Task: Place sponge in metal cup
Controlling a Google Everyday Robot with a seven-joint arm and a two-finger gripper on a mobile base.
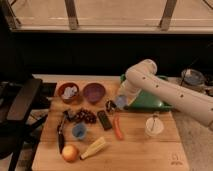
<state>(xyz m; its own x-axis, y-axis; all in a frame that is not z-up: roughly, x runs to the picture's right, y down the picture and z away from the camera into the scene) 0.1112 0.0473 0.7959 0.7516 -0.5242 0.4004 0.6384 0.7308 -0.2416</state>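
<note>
My gripper hangs from the white arm that reaches in from the right, at the left end of the green tray. It is shut on the blue-grey sponge and holds it well above the board. The small dark metal cup stands right beside the sponge, to its lower left, partly hidden by it. The sponge is not inside the cup.
On the wooden board are a red bowl, a purple bowl, grapes, a dark bar, a blue cup, a carrot, a whitish cup with a stick, an apple and a corn cob. A black chair stands left.
</note>
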